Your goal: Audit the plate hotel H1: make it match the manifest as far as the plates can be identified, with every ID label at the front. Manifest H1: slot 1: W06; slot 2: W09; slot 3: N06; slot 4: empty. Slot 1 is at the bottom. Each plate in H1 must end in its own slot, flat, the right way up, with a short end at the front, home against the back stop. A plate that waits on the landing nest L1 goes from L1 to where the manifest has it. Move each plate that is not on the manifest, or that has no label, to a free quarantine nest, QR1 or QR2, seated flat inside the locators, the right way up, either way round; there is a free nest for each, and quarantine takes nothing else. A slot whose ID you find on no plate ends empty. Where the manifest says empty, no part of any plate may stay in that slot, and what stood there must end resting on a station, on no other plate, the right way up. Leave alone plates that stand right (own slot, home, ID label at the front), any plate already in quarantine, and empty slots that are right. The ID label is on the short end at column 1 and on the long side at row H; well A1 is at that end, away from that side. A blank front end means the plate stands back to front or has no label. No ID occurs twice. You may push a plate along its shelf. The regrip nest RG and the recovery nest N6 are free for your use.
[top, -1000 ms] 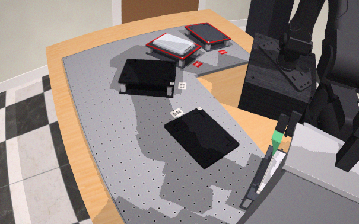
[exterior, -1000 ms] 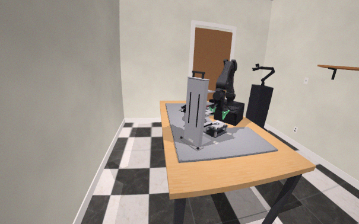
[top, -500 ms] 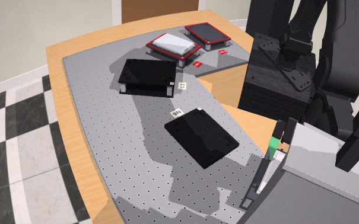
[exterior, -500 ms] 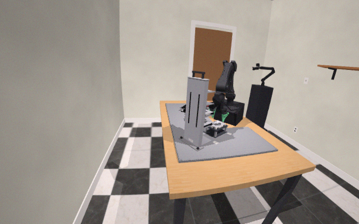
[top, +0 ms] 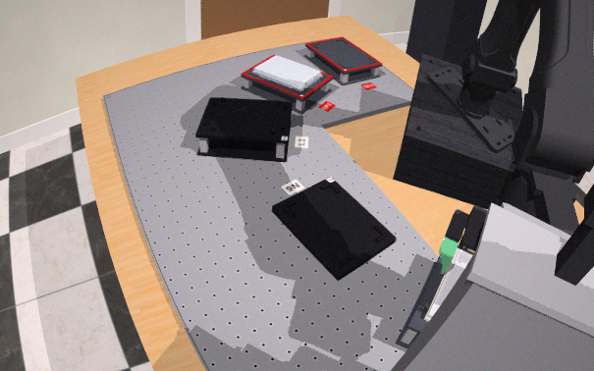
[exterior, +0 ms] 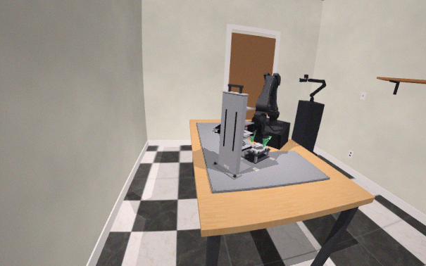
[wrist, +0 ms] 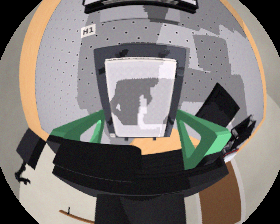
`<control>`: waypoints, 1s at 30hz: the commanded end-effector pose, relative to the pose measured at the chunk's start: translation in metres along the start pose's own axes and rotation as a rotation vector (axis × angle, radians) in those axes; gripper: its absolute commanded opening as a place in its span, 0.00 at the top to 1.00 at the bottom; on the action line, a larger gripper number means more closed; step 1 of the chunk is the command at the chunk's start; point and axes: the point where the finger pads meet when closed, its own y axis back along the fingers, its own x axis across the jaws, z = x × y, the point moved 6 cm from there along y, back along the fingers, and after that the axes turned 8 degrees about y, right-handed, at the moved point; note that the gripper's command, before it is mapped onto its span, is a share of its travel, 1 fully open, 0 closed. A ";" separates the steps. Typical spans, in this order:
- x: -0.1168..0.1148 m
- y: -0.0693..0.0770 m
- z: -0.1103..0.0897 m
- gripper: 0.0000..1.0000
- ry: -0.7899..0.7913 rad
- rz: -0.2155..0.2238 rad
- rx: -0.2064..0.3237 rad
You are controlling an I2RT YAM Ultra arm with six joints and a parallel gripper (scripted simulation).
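Green-fingered black gripper (wrist: pixel 140 137) spread wide, gripping nothing, poised above pale white plate (wrist: pixel 140 96) on dark landing nest beside tall grey plate hotel (exterior: pixel 232 134). Second white plate (top: pixel 288 73) seated in red-edged quarantine nest (top: pixel 266 84).

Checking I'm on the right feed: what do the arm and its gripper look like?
The arm is matte black throughout, with chunky, rounded link housings; no cables or markings are visible on it. It stands on a black box pedestal topped by a dark plate with bolt holes. The gripper has a wide black cross-body and two bright green, wedge-shaped fingers.
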 end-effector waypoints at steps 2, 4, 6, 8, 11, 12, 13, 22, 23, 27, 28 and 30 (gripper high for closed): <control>-0.002 0.002 0.000 0.00 -0.005 0.009 -0.034; -0.003 -0.011 -0.003 0.00 -0.004 0.003 0.003; -0.002 -0.014 -0.003 0.00 -0.001 0.004 0.003; -0.002 -0.016 -0.003 0.00 -0.001 0.004 0.001; -0.002 -0.018 -0.002 0.00 -0.002 0.005 -0.007; -0.002 -0.021 -0.001 0.00 -0.003 0.004 -0.003; -0.002 -0.023 -0.003 0.00 -0.003 0.004 0.001; -0.002 -0.032 -0.004 0.00 -0.002 0.003 0.003; -0.002 -0.033 -0.004 0.00 0.000 0.004 0.003; 0.000 -0.024 0.004 0.14 -0.001 0.005 -0.024; 0.000 -0.024 0.004 0.14 -0.001 0.005 -0.024; 0.000 -0.024 0.004 0.14 -0.001 0.005 -0.024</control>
